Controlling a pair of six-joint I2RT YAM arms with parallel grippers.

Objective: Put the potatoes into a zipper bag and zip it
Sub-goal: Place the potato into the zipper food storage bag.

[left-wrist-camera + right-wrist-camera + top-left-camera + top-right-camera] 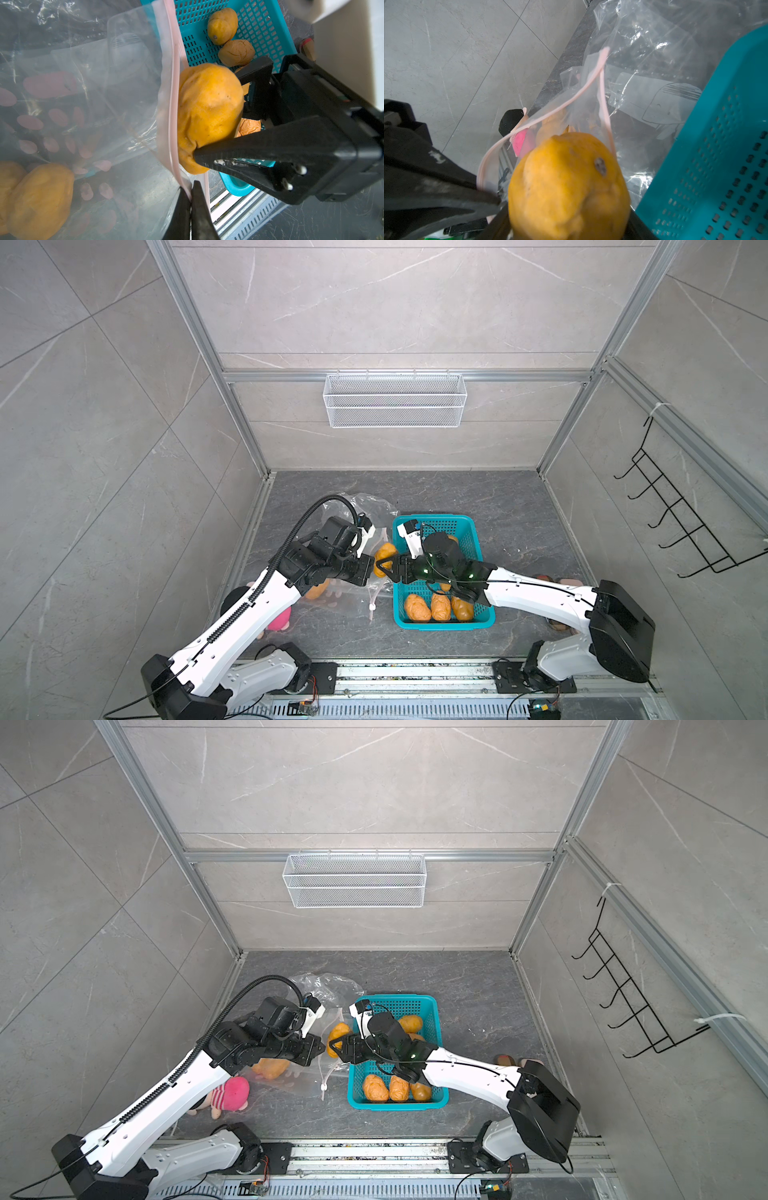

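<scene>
In both top views my right gripper (383, 565) releases a potato (386, 551) beside the basket's (440, 625) left rim. Left wrist: my left gripper (190, 207) pinches the zipper bag's (116, 99) pink rim. Right wrist: the potato (569, 187) sits at the bag's open mouth.

potato (207, 116): orange-tan, at bag mouth | zipper bag (99, 62): clear, open, two potatoes (41, 197) inside | other potatoes (439, 607): in basket (259, 31)
</scene>
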